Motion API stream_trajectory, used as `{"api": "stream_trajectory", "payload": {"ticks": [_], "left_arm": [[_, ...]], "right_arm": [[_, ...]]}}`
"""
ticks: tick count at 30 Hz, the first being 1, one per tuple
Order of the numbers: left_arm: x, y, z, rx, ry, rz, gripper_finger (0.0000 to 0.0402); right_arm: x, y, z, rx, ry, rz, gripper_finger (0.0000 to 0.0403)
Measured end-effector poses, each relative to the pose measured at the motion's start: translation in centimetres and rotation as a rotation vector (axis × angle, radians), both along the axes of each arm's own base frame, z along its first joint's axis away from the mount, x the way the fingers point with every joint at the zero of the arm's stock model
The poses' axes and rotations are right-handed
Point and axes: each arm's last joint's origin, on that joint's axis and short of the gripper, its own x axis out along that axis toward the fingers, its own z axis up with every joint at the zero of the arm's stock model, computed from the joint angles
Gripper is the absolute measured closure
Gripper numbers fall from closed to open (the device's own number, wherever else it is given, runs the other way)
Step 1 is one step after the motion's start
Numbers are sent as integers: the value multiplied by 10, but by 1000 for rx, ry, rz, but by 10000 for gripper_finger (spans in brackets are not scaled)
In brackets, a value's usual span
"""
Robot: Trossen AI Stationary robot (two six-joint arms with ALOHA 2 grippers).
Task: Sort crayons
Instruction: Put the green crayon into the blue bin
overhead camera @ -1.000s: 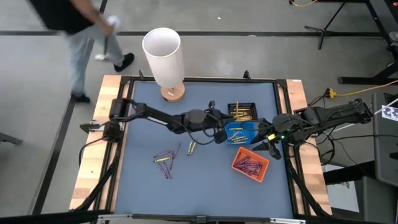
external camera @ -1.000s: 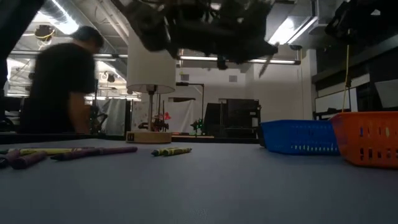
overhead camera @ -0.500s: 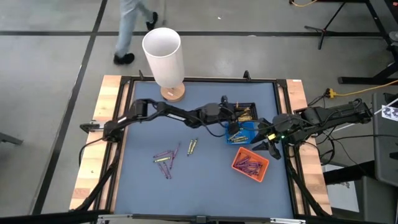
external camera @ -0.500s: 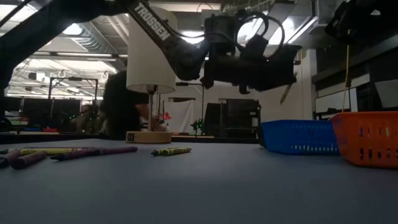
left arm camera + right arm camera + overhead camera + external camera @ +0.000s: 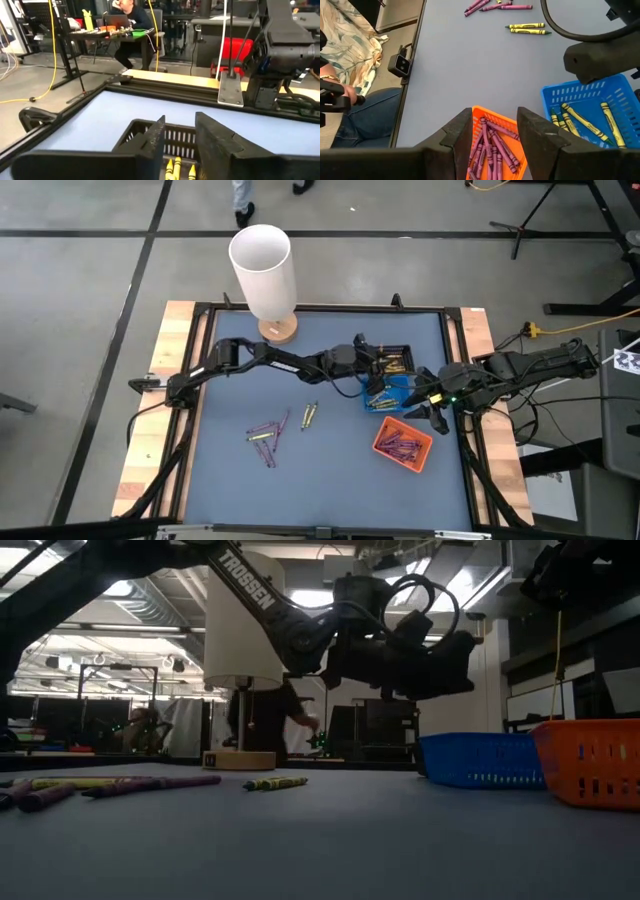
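Sorting crayons, with my left gripper [image 5: 385, 368] over the black tray [image 5: 399, 350] and its jaws narrowly parted, holding nothing I can see.

From the left: loose purple and yellow crayons [image 5: 266, 433] lie on the mat [image 5: 330, 470], with a yellow pair [image 5: 308, 414] a little farther right. My left arm reaches across to the black tray, where yellow crayons [image 5: 172, 169] show between the fingers [image 5: 154, 142]. Just beside it, the blue tray [image 5: 590, 97] holds yellow ones, and the orange tray [image 5: 402, 443] holds purple ones [image 5: 492, 147]. My right gripper [image 5: 425, 408] hangs near the blue and orange trays, jaws partly open and empty.
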Motion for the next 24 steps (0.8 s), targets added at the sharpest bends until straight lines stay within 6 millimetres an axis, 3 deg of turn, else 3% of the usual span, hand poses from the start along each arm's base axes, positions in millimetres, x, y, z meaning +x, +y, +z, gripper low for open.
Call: {"api": "stream_trajectory", "payload": {"ticks": [7, 16, 24], "left_arm": [[0, -1, 0, -33, -12, 1, 274], [0, -2, 2, -42, -16, -19, 277], [-10, -4, 20, -61, 185, -27, 292]], "right_arm": [[0, 0, 0, -1, 0, -1, 249], [0, 0, 0, -1, 0, -1, 249], [0, 0, 0, -2, 2, -1, 249]]}}
